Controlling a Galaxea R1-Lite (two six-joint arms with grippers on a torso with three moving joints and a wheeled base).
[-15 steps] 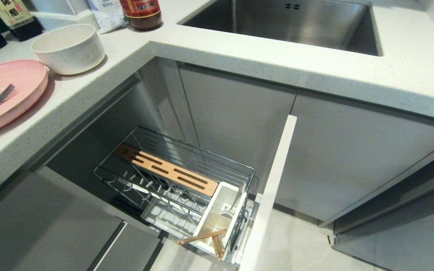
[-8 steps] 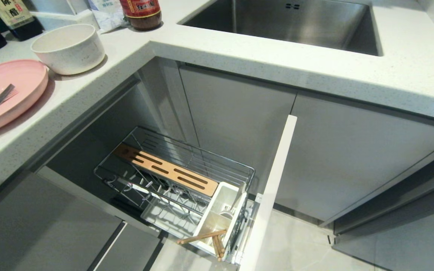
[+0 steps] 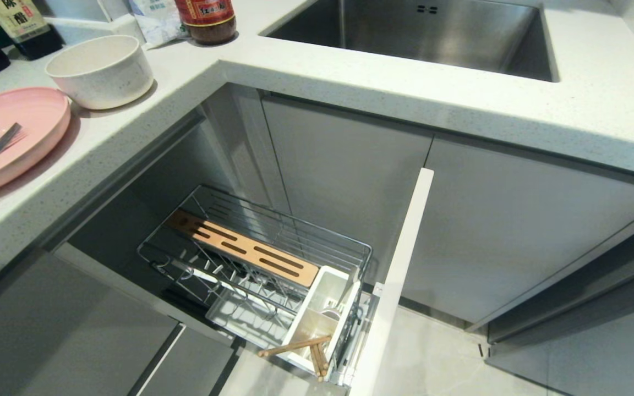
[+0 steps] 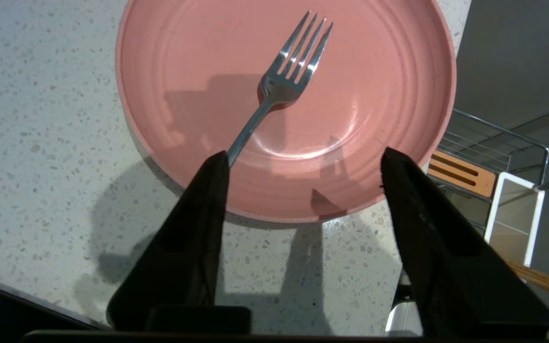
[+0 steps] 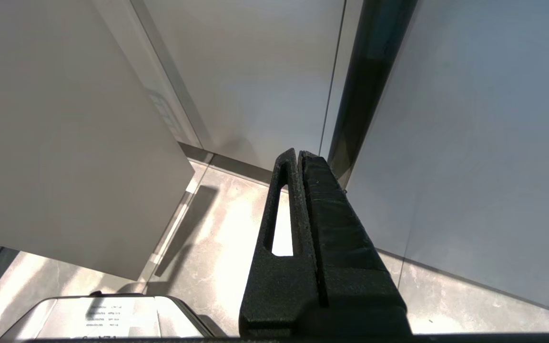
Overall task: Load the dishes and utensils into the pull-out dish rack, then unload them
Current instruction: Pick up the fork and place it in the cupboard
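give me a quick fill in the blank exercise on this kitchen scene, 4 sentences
1. The fork lies on the ____ plate.
2. The chopsticks sit in the rack's white ____.
3. The bowl stands on the ____, beside the plate.
4. The left gripper hovers over the plate with its jaws ____.

Missing words: pink; utensil cup; counter; open
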